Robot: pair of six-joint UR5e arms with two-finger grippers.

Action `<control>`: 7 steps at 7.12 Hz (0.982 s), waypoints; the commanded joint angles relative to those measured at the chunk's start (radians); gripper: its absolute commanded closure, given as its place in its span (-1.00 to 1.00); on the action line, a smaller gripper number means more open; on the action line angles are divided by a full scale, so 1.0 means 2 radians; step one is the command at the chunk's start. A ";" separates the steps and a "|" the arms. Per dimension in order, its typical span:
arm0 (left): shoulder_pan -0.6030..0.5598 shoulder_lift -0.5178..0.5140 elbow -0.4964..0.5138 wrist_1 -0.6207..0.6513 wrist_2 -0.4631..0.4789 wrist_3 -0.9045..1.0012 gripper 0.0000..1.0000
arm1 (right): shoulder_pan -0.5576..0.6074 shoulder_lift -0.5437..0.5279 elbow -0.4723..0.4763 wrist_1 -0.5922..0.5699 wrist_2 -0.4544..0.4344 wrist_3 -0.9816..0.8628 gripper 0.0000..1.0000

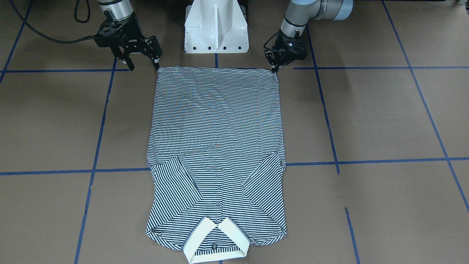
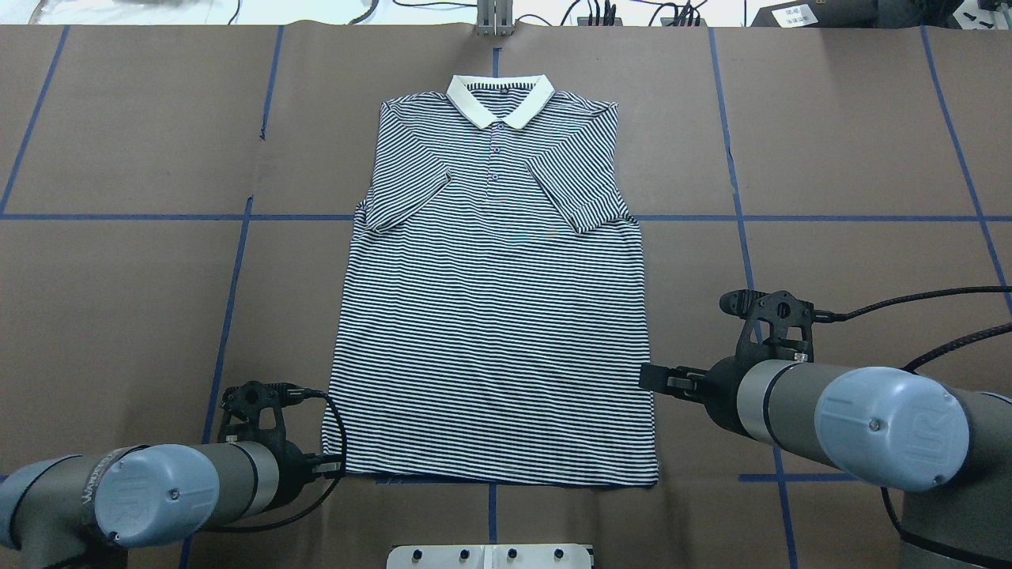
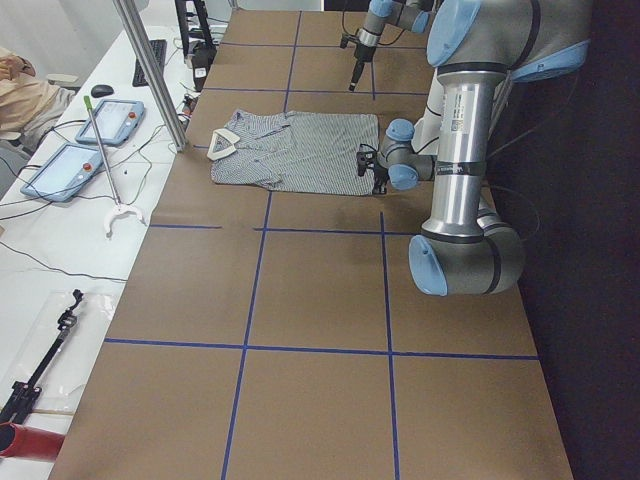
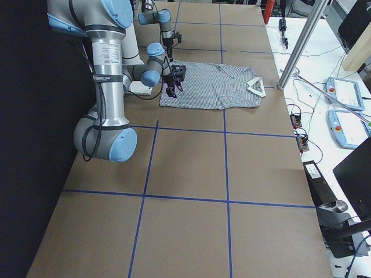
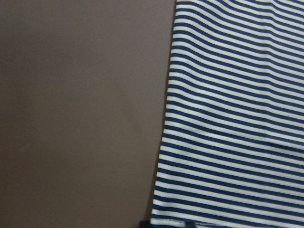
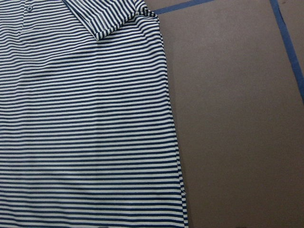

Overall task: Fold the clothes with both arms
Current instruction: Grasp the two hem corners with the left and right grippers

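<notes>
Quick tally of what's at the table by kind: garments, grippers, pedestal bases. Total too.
Polo shirt: 1
Grippers: 2 (left gripper, right gripper)
White pedestal base: 1
Total: 4

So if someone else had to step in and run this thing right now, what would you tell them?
Left gripper: looks shut, tips at one hem corner of the polo shirt; whether it actually grips the cloth is unclear.
Right gripper: open, beside the other hem corner.
Shirt: flat on the table, front up, collar away from the robot.
Done: both sleeves folded in over the chest.
To do: probably grip both hem corners, then fold the hem toward the collar.
</notes>
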 commanded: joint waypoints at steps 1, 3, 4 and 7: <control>0.000 -0.005 -0.002 0.000 -0.001 0.001 1.00 | -0.025 0.001 -0.004 -0.005 -0.023 0.053 -0.33; 0.000 -0.016 -0.004 0.000 -0.002 0.001 1.00 | -0.077 0.009 -0.015 -0.049 -0.073 0.110 -0.28; 0.000 -0.019 -0.004 0.000 -0.003 0.000 1.00 | -0.095 0.023 -0.043 -0.050 -0.097 0.114 -0.28; 0.000 -0.026 -0.004 0.000 -0.004 0.000 1.00 | -0.127 0.041 -0.085 -0.045 -0.129 0.123 -0.27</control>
